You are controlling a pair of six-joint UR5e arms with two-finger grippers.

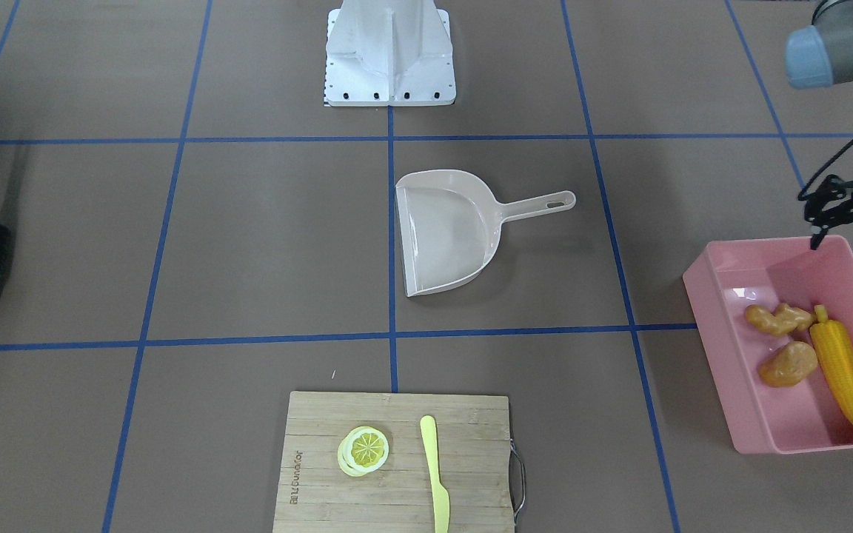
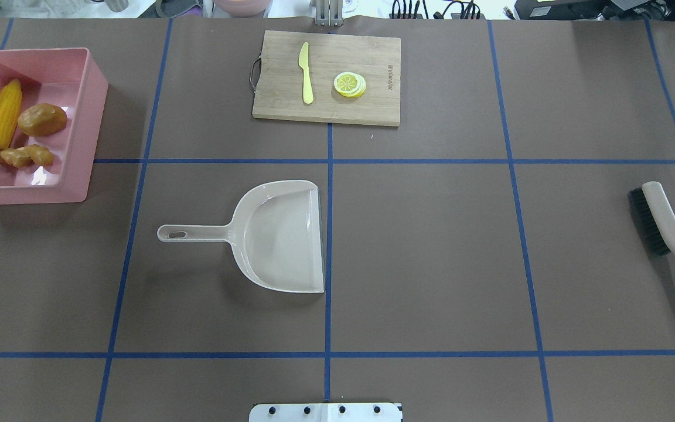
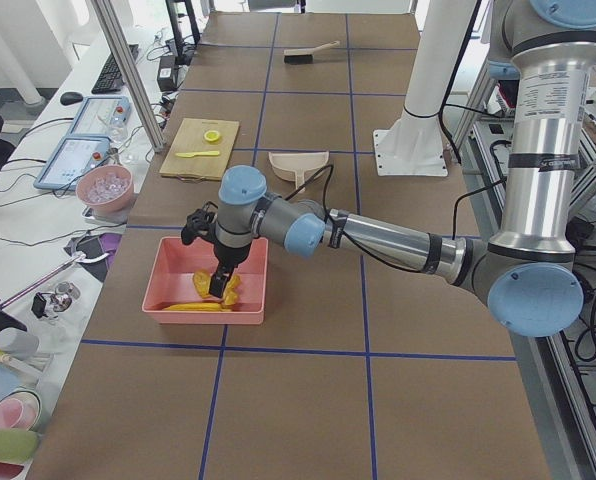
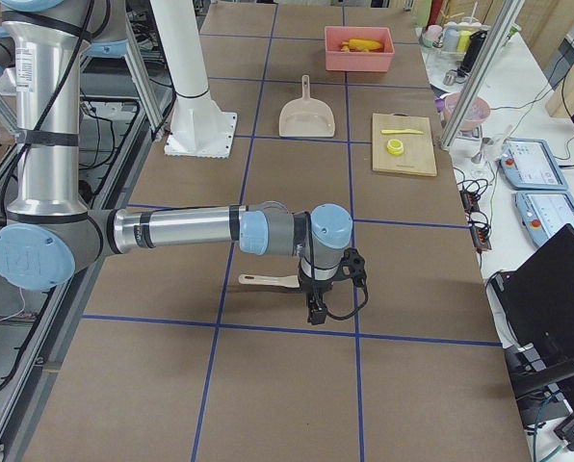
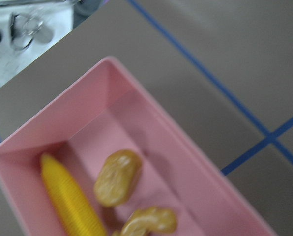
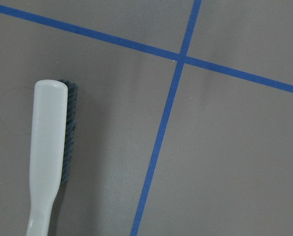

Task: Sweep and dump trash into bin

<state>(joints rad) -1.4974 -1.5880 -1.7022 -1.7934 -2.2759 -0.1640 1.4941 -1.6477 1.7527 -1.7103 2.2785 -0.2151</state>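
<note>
Seemingly light, stiff trash (image 1: 788, 364) lies in the bin (image 1: 723, 355); I'd grip its rim, yet cannot tell if left fingers (image 3: 219, 285) or right fingers (image 4: 313, 310) are open.

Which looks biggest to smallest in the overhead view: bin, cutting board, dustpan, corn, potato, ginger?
1. Bin, though the frame edge crops it.
2. Cutting board.
3. Dustpan, longer with its handle but less area.
4. Corn.
5. Potato and ginger look about alike.

Too small to judge are the jaws of the left gripper (image 3: 218, 292) over the bin (image 3: 203, 318) and of the right gripper (image 4: 313, 313) by the brush (image 4: 263, 280), whose handle the overhead view's edge cuts off.
</note>
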